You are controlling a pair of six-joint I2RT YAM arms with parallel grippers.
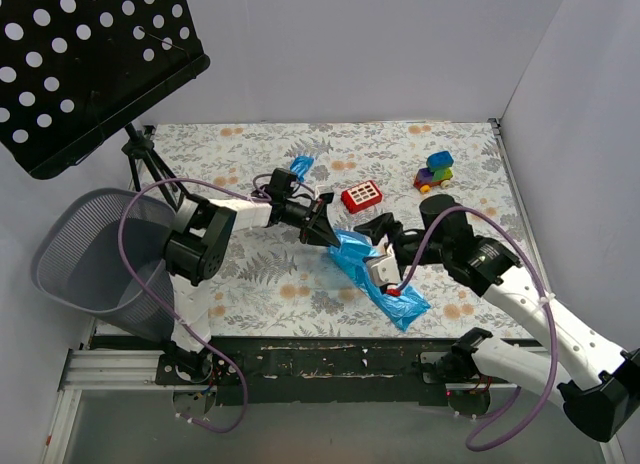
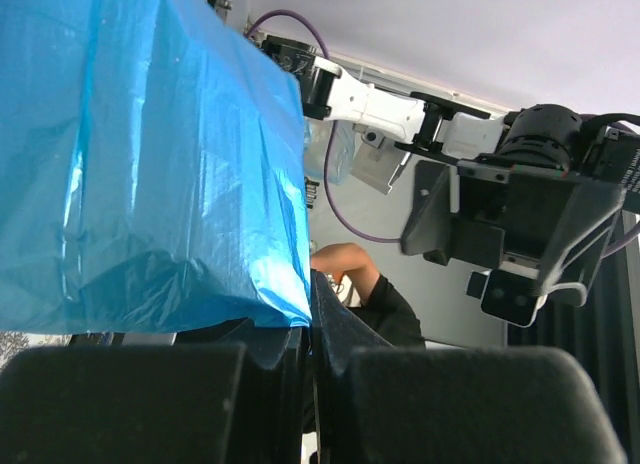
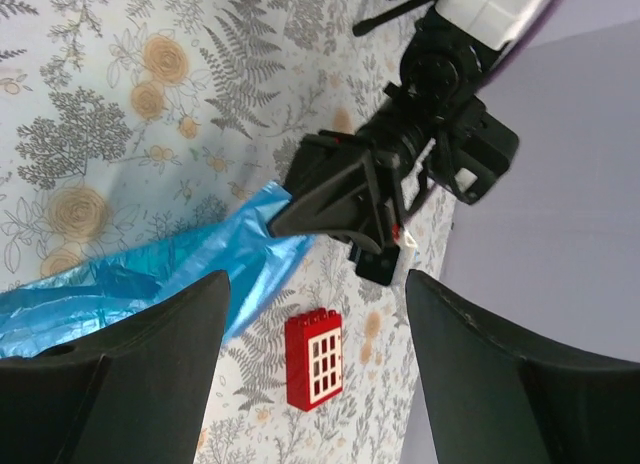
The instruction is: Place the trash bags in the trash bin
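Note:
The blue trash bag (image 1: 372,272) lies crumpled on the flowered table, stretched from the centre toward the front. My left gripper (image 1: 323,231) is shut on its upper left corner. In the left wrist view the film (image 2: 150,154) fills the left side and its edge is pinched between the closed jaws (image 2: 312,289). My right gripper (image 1: 386,234) is open and empty well above the bag. In its wrist view (image 3: 318,289) the bag (image 3: 150,274) lies at the left. A second small blue bag piece (image 1: 300,167) lies behind the left arm. The wire mesh trash bin (image 1: 95,254) stands tilted at the far left.
A red toy block (image 1: 361,196) lies beyond the bag, also in the right wrist view (image 3: 313,359). A multicoloured toy-brick car (image 1: 435,172) sits at the back right. A black perforated music stand (image 1: 90,64) on a tripod stands at the back left, above the bin.

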